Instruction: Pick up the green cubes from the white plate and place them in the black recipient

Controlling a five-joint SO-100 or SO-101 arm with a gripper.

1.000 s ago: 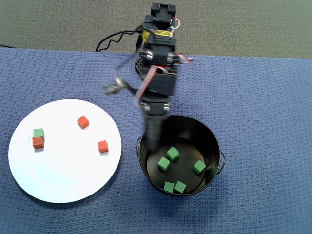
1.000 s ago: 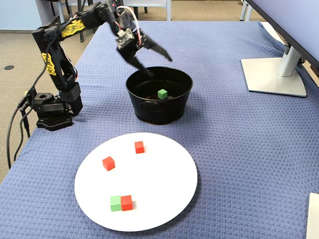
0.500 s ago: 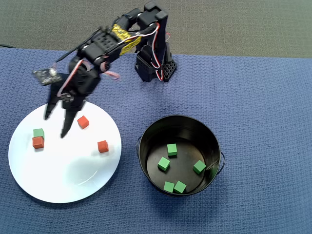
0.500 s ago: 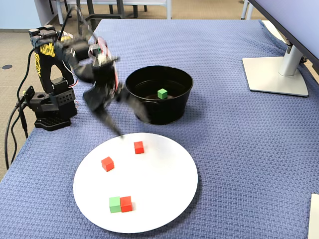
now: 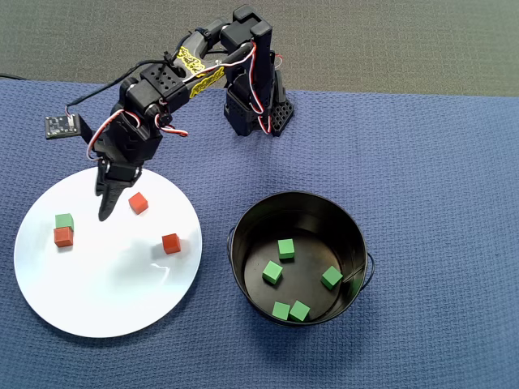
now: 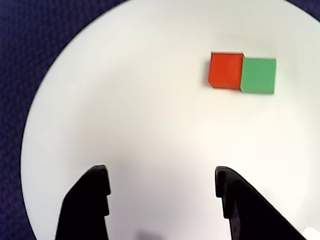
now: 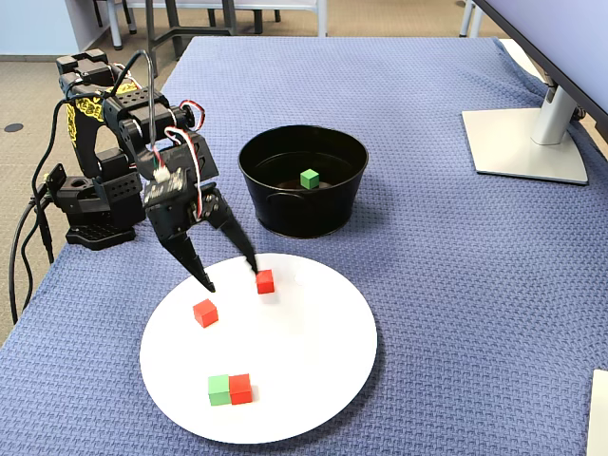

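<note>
Tool (image 7: pixel 231 274) spread, empty, over white plate (image 7: pixel 313 380) | last green cube (image 6: pixel 258 75) ahead, offset right in wrist view, touching red cube (image 6: pixel 226 70)

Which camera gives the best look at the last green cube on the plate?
The wrist view: the green cube is large, sharp, touching a red cube. The overhead view and fixed view show it small, unobstructed.
</note>
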